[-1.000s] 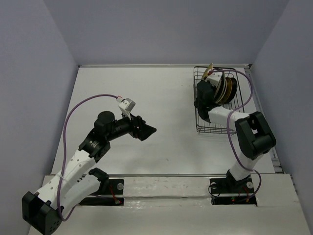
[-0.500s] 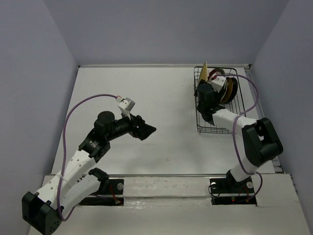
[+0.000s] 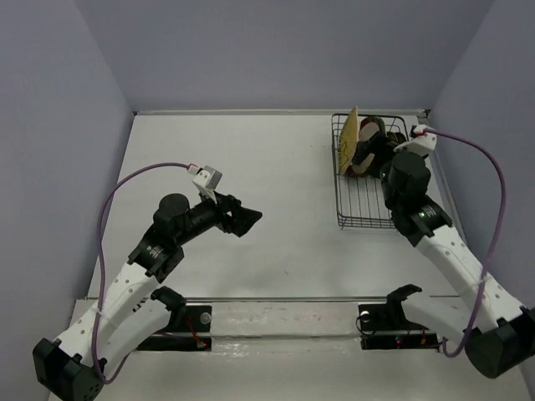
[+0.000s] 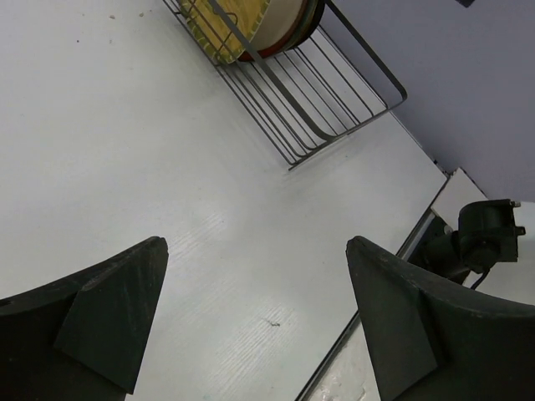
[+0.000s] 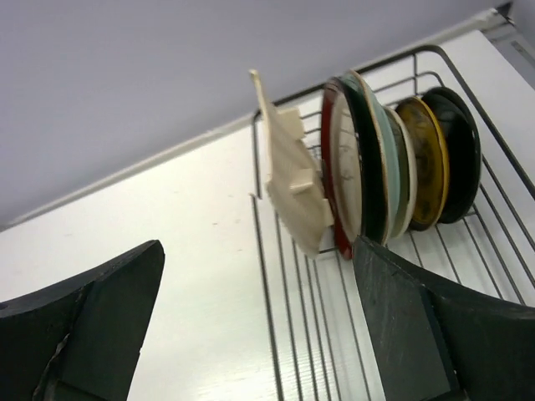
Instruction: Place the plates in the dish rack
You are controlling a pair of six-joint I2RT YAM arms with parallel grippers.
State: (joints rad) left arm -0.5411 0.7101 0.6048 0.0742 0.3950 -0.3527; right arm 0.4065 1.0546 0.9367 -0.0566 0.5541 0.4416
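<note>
Black wire formed the dish rack (image 3: 361, 205), which sat at the far right of the white bench (image 3: 251, 159). The plates (image 5: 380, 167) stood on edge in its far end, packed in a row running left to right. The yellow ribbed plate (image 3: 348, 140) took the left end of that row, tilted, its top leaning out to the left and its lower part against the red-brown-rimmed plate (image 5: 341, 180). Pale plates came after that one, then the ochre plate (image 5: 426, 163), and the black plate (image 5: 460, 150) closed the row on the right. The right fingers (image 5: 401, 309) were spread wide and grasped nothing. They were aimed at the row from the near side, close to the plates but apart from them. A purple cable (image 3: 493, 180) looped from that wrist down along the arm. The left fingers (image 3: 241, 219) were also released, with only bare bench showing between them. They hung over the middle of the bench, well apart from the rack and pointed toward its near left corner
</note>
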